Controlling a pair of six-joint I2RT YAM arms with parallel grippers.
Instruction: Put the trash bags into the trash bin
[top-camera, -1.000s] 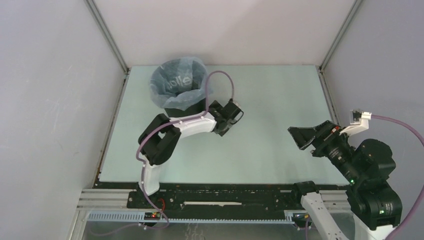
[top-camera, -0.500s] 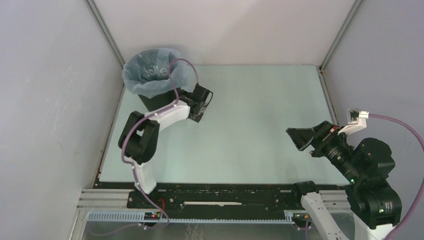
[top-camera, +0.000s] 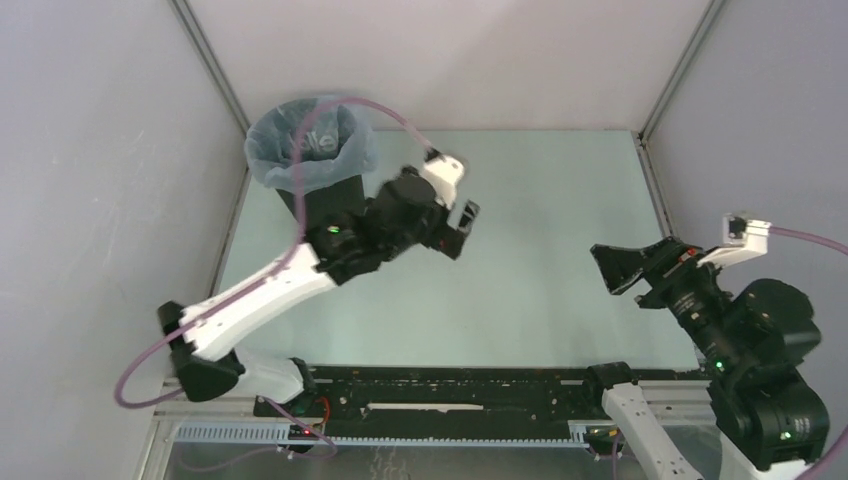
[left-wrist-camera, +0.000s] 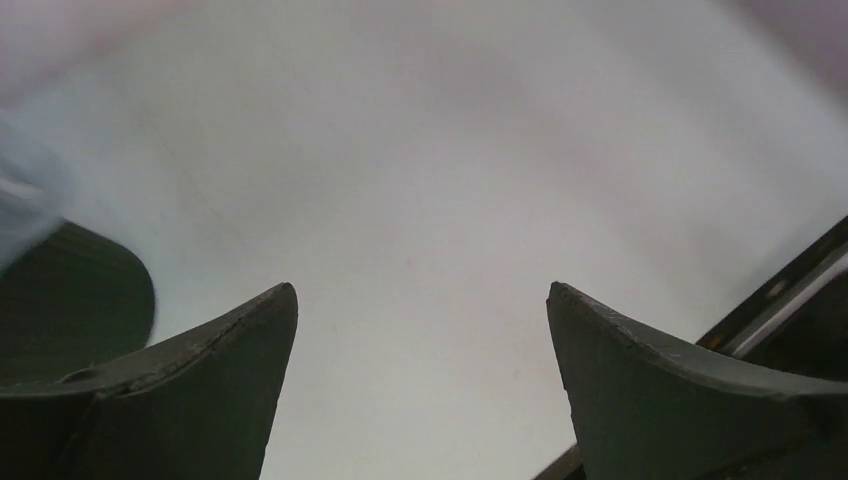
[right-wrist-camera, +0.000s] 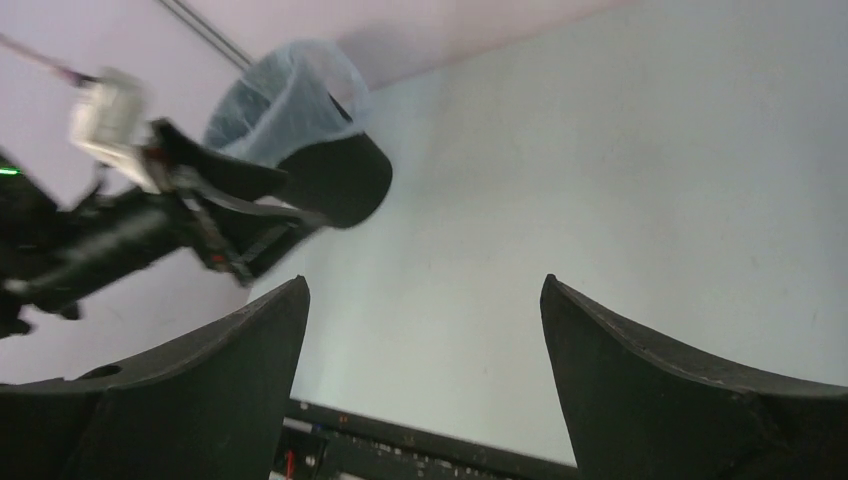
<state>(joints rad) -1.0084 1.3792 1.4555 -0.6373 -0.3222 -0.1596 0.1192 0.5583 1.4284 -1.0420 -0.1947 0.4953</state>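
Swinging clear of the trash bin (top-camera: 335, 195) since a moment ago, the left arm holds its left fingers (left-wrist-camera: 200, 400) released and empty at the bin's four o'clock. At the counter's (top-camera: 540, 300) ten o'clock corner, the trash bag (top-camera: 300, 150) appears to line the bin, folded over its rim. At three o'clock, the right fingers (right-wrist-camera: 680, 400) gape, holding nothing.

I judged this a robotics lab test cell. Plain grey panels (top-camera: 90, 150) enclosed it to the left of the left gripper (top-camera: 466, 228), to the right of the right gripper (top-camera: 608, 270) and beyond both, joined by bare aluminium posts (top-camera: 215, 75). A pale green tabletop (top-camera: 540, 200) lay below the grippers. Behind them, a black mounting rail (top-camera: 450, 385) carried the arms, and a purple cable (top-camera: 805, 233) trailed loose.
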